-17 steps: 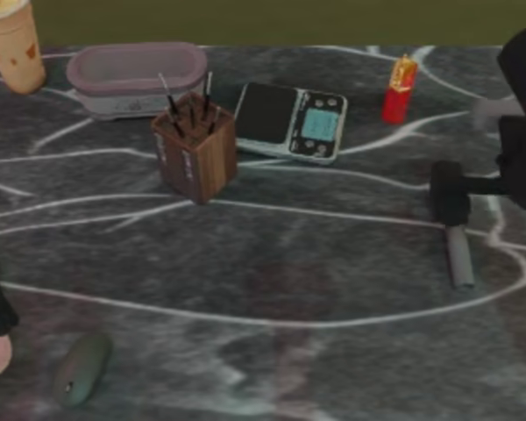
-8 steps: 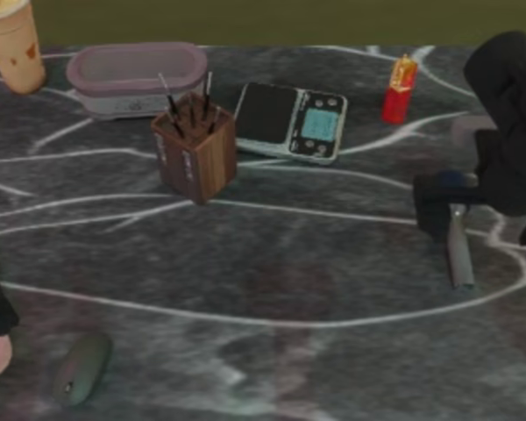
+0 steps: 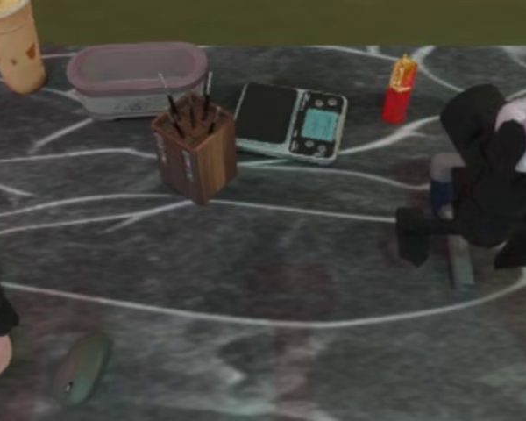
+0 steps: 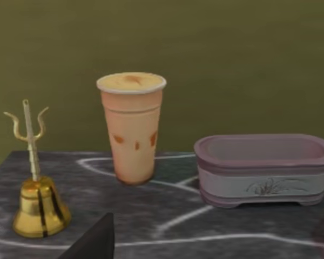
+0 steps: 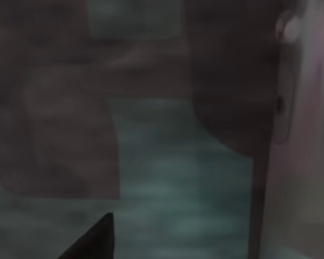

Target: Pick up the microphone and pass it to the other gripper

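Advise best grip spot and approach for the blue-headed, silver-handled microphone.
Probably grip the blue-headed, silver-handled microphone on its slim cylindrical handle, coming from above with fingers across it. It lies flat on the table, head toward the far edge; the right gripper hangs over it.

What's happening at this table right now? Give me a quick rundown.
The right arm's hand is low over the microphone, which lies on the dark marbled table near its right side. The black fingers sit on either side of it, but it is not yet lifted. The left arm is parked at the table's left edge. The pen holder, scale and red bottle stand clear.
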Action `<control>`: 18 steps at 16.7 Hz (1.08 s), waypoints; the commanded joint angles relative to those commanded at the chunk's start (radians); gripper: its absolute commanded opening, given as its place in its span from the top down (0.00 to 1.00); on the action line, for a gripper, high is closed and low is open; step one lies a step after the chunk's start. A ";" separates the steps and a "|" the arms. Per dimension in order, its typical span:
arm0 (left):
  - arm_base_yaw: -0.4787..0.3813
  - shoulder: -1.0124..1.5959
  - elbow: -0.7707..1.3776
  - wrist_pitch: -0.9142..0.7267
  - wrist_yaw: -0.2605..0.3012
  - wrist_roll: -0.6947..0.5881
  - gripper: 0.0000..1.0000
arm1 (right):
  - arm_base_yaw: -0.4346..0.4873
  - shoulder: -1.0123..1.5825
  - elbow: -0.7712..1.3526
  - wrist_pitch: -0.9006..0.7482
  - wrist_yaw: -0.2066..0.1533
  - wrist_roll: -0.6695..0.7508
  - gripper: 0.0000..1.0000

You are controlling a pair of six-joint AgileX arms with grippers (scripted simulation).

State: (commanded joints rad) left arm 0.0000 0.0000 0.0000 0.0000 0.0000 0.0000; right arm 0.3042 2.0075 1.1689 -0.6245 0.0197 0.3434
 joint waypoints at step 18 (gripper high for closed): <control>0.000 0.000 0.000 0.000 0.000 0.000 0.00 | 0.000 0.065 -0.036 0.092 0.001 0.001 0.83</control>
State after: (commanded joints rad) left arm 0.0000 0.0000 0.0000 0.0000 0.0000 0.0000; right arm 0.3041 2.0723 1.1332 -0.5328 0.0203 0.3441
